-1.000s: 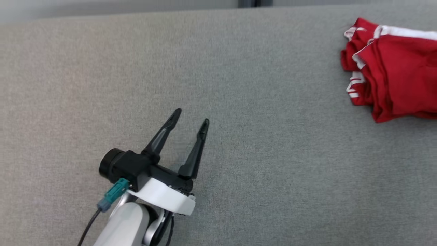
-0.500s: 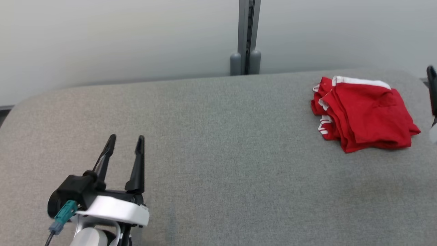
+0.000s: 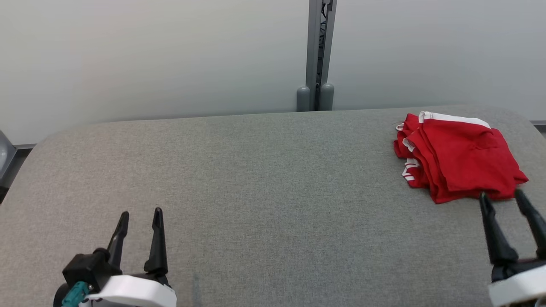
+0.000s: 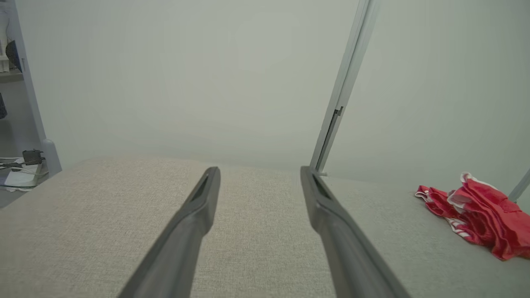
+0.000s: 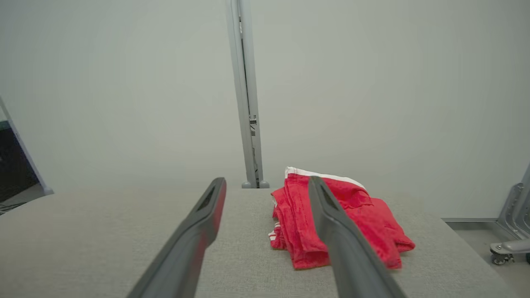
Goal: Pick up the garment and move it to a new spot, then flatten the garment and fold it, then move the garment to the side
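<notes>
The garment (image 3: 458, 157) is a red cloth with white trim, folded into a compact bundle at the far right of the grey padded table (image 3: 264, 179). It shows too in the left wrist view (image 4: 480, 211) and the right wrist view (image 5: 298, 223). My right gripper (image 3: 501, 196) stands open at the lower right, its tips just short of the bundle's near edge, holding nothing. My left gripper (image 3: 140, 213) is open at the lower left, far from the garment, with nothing between its fingers.
A pale wall with a grey vertical post (image 3: 318, 55) runs behind the table. The table's corners are rounded. A caster and a metal frame (image 5: 511, 231) stand on the floor off the right end.
The head camera has tilted up, so the wall and whole table show. My left gripper sits lower and farther left in the picture. My right gripper has come into the head view near the garment.
</notes>
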Robot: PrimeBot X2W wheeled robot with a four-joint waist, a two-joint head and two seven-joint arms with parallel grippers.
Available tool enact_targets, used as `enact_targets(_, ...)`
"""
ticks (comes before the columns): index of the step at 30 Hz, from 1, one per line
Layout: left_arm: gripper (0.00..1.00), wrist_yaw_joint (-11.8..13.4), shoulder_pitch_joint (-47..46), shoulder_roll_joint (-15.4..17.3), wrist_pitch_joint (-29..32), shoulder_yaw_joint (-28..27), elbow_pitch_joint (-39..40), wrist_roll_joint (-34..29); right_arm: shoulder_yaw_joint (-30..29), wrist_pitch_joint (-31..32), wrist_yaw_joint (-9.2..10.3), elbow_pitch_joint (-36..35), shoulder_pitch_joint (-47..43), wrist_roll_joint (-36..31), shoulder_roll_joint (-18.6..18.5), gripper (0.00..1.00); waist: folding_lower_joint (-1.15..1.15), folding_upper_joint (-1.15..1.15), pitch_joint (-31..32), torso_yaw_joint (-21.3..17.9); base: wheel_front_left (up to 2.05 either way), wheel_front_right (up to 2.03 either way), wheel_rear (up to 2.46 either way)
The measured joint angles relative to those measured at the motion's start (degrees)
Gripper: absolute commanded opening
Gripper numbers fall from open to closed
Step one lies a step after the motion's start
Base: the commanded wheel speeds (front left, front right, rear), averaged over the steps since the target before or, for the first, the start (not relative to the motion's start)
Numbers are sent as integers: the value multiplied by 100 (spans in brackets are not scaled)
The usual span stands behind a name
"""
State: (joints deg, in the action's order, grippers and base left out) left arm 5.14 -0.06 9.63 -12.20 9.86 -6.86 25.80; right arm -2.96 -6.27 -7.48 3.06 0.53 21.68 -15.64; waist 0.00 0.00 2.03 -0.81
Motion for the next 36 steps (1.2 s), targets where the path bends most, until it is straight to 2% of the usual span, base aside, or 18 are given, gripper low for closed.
enact_targets(5, 100, -5, 137, -119, -168, 44, -286, -62, 57, -111, -1, -623, -653, -120, 297, 100, 0, 0, -3, 48, 0, 0, 0)
enact_targets(10, 100, -109, 213, -153, -253, 65, -455, -179, -15, -277, -1, -769, -833, -204, 476, 100, 0, 0, -13, 76, 0, 0, 0)
enact_targets(16, 100, -258, 213, -233, -278, 57, -452, -332, 79, -302, -1, -711, -908, -199, 492, 100, 0, 0, -12, 137, 0, 0, 0)
enact_targets(36, 100, -366, 210, -382, -280, -102, -465, -594, 241, -326, -1, -536, -812, -134, 485, 100, 0, 0, 23, 123, 0, 0, 0)
